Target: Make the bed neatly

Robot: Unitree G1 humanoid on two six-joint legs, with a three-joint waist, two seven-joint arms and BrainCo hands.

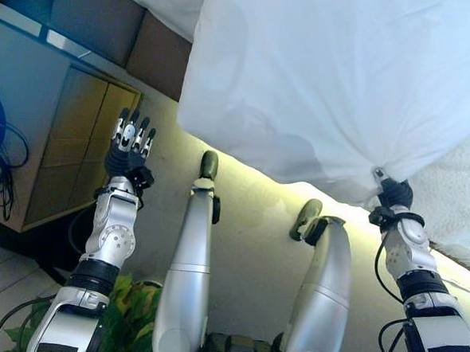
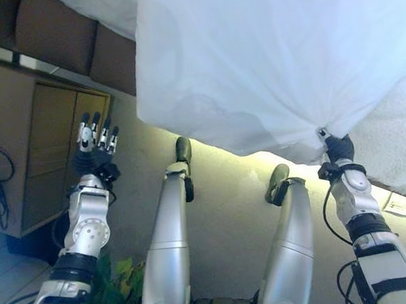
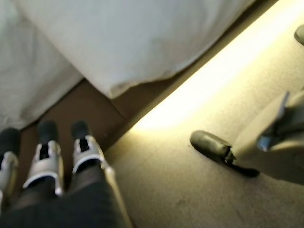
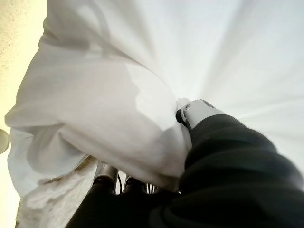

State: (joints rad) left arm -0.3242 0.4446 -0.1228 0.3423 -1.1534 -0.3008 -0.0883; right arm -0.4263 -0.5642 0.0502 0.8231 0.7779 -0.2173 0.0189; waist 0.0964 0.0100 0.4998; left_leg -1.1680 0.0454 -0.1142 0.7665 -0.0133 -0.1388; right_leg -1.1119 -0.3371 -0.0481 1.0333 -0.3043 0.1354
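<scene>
A big white duvet (image 1: 337, 78) hangs over the side of the bed, lifted clear of the floor. My right hand (image 1: 390, 189) is shut on a bunch of its lower edge; in the right wrist view the white duvet (image 4: 109, 109) wraps over the fingers. To the left, my left hand (image 1: 131, 142) is raised with its fingers straight, open and empty, apart from the duvet's left corner. The left wrist view shows its fingertips (image 3: 80, 130) just short of the rounded duvet corner (image 3: 128, 71). A textured white blanket (image 1: 457, 197) lies on the bed at the right.
A wooden cabinet (image 1: 69, 142) stands at the left, with a tangle of dark cords (image 1: 0, 170) beside it. The brown bed base (image 1: 147, 43) shows under the duvet. A lit strip (image 1: 251, 177) runs along the beige carpet at the bed's foot. A green plant (image 1: 135, 313) sits low left.
</scene>
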